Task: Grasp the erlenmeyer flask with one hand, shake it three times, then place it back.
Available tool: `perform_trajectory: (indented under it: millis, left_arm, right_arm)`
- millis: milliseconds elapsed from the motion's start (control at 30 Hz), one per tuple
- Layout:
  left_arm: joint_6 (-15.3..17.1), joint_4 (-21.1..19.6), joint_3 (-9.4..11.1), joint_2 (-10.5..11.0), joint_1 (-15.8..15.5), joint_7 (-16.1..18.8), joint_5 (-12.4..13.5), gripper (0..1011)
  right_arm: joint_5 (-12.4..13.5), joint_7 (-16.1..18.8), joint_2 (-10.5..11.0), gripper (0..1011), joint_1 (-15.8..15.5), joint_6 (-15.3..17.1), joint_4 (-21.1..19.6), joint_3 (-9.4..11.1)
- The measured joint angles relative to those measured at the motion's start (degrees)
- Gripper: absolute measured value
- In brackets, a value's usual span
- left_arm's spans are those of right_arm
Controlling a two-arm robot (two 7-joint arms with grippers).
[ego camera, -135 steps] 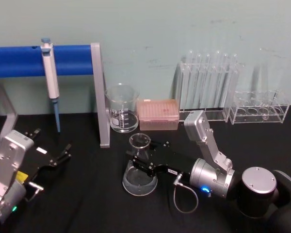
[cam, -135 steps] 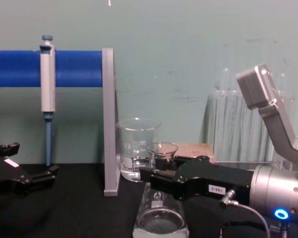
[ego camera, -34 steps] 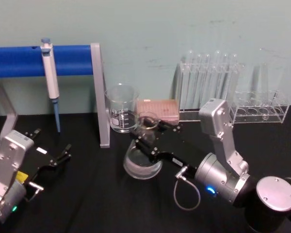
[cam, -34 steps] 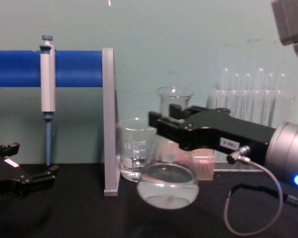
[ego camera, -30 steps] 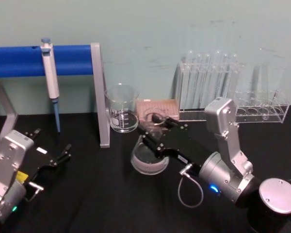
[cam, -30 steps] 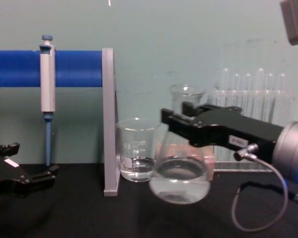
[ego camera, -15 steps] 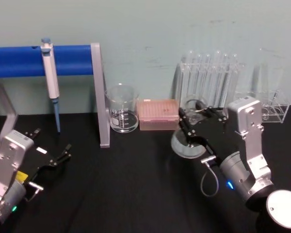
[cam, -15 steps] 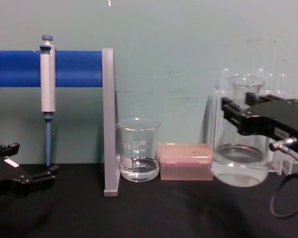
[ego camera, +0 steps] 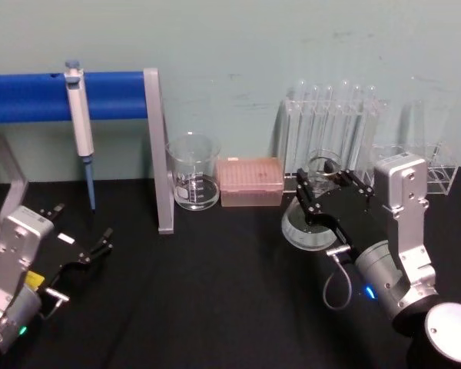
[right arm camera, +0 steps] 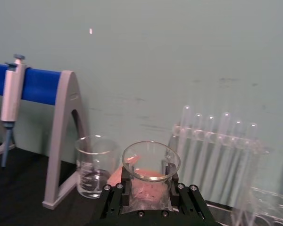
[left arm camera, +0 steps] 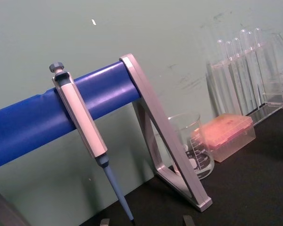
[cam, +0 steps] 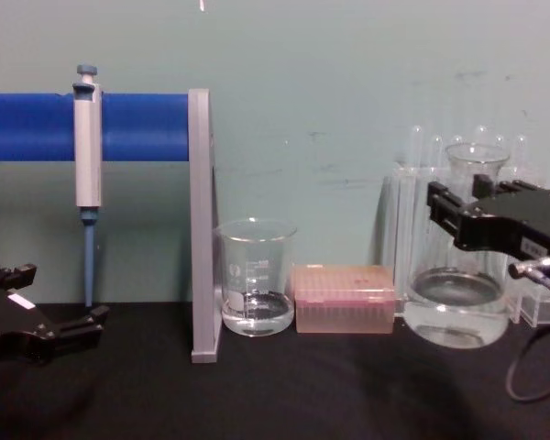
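Note:
The erlenmeyer flask is clear glass with a little clear liquid, and it hangs roughly upright about 10 cm above the black table, right of centre. My right gripper is shut on its neck below the flared rim. In the chest view the flask is at the right edge, in front of the test tubes, with the right gripper across its neck. The right wrist view looks down on the flask's rim, with the right gripper around the neck. My left gripper rests open at the near left, far from the flask.
A glass beaker and a pink tip box stand at the back centre. Test tube racks line the back right, close behind the flask. A blue bar stand holding a pipette fills the back left.
Since 4.5 s ago, the right gripper has lifted the flask off the table. Over the last few seconds it carried the flask from the centre to the right. The left arm has not moved.

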Motion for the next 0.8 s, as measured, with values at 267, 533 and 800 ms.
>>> perform_trajectory:
  millis: [267, 533, 800]
  left_arm:
    - [0.0, 0.0, 0.0, 0.0, 0.0, 0.0, 0.0, 1001]
    - [0.0, 0.0, 0.0, 0.0, 0.0, 0.0, 0.0, 1001]
    - [0.0, 0.0, 0.0, 0.0, 0.0, 0.0, 0.0, 1001]
  right_arm:
    - [1.8, 6.1, 0.0, 452, 1.0, -0.4, 1.2, 0.0]
    - [3.1, 14.0, 1.2, 452, 2.5, -0.7, 1.8, -1.6]
    - [4.7, 21.1, 3.5, 452, 4.2, -1.2, 2.0, -5.0]
